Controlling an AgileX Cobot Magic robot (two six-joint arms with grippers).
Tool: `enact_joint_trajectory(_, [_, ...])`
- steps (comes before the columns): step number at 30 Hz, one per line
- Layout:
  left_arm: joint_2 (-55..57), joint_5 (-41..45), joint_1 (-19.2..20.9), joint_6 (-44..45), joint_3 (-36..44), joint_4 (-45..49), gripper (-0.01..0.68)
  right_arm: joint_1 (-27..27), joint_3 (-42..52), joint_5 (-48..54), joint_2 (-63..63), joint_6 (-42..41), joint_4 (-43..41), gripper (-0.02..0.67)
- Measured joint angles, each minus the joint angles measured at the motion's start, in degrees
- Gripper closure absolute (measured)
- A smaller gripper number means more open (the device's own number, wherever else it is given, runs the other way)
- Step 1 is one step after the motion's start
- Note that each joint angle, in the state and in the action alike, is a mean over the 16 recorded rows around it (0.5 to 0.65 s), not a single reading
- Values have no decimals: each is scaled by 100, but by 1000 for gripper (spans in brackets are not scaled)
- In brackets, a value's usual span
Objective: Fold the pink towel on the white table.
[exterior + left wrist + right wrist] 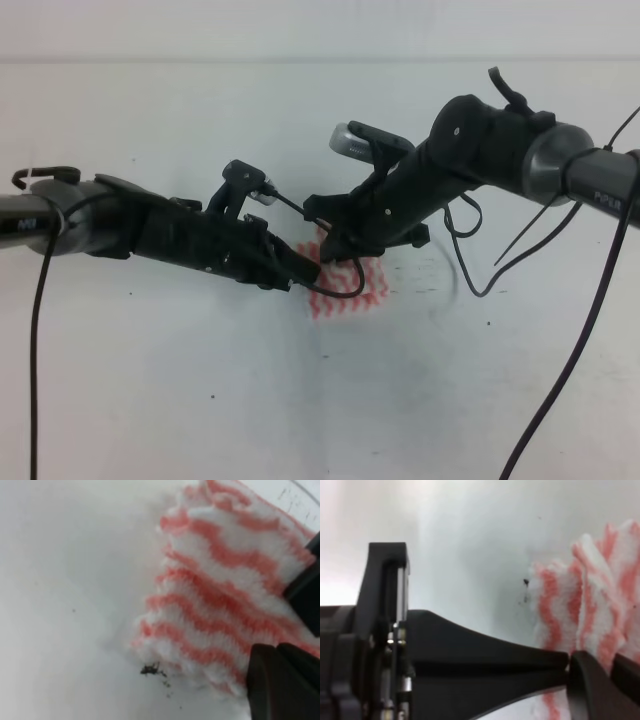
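A pale, plain wall (300, 28) runs behind, evenly and softly lit.

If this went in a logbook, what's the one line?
fold underway | pink towel bunched on white table | left gripper, right gripper both at towel

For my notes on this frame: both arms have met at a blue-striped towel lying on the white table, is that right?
Not quite: the towel has pink-red wavy stripes, not blue, as the left wrist view shows clearly. The rest holds: both arms meet at it on the white table.
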Motion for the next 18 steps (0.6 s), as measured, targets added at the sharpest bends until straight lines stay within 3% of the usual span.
enact_joint_trajectory(18, [-17, 337, 51, -3, -183, 37, 678, 1, -25, 100, 91, 0, -74, 663])
